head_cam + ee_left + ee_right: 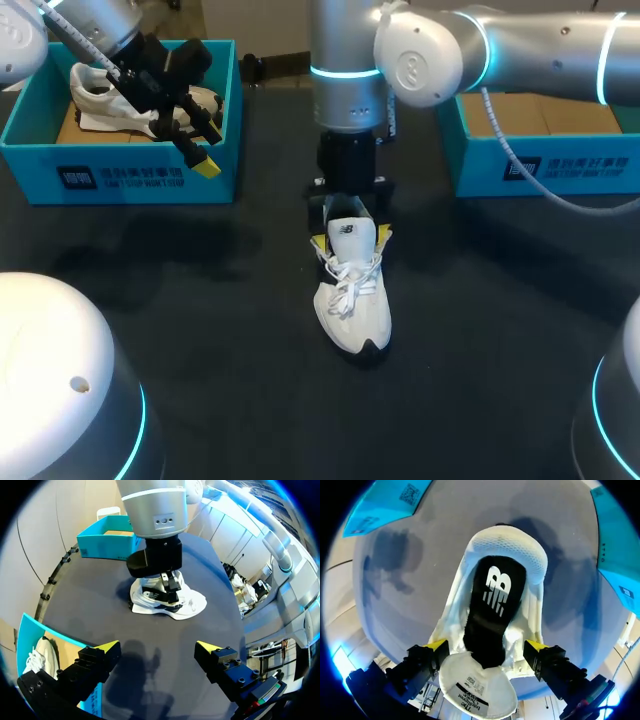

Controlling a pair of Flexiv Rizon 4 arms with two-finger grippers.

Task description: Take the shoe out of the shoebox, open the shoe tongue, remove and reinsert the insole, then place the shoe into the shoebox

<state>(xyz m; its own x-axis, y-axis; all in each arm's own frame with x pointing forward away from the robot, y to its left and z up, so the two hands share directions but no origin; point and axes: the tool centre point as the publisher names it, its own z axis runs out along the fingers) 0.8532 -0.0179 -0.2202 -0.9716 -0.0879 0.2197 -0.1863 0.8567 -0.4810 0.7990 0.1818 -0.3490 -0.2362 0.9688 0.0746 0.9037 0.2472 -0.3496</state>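
Shoe [352,300] stands on its sole at the middle of the table [240,340]. Its long axis runs from far edge to near edge, with the toe toward the near edge and the heel end under the right gripper [350,241]. That gripper's fingers are spread wide, one yellow tip against each side of the shoe's opening.

The left gripper [203,145] hangs over the near right corner of the left shoebox [130,185] at the table's far left corner. Its fingers are parted and hold nothing. A second shoe [95,95] lies in that box.
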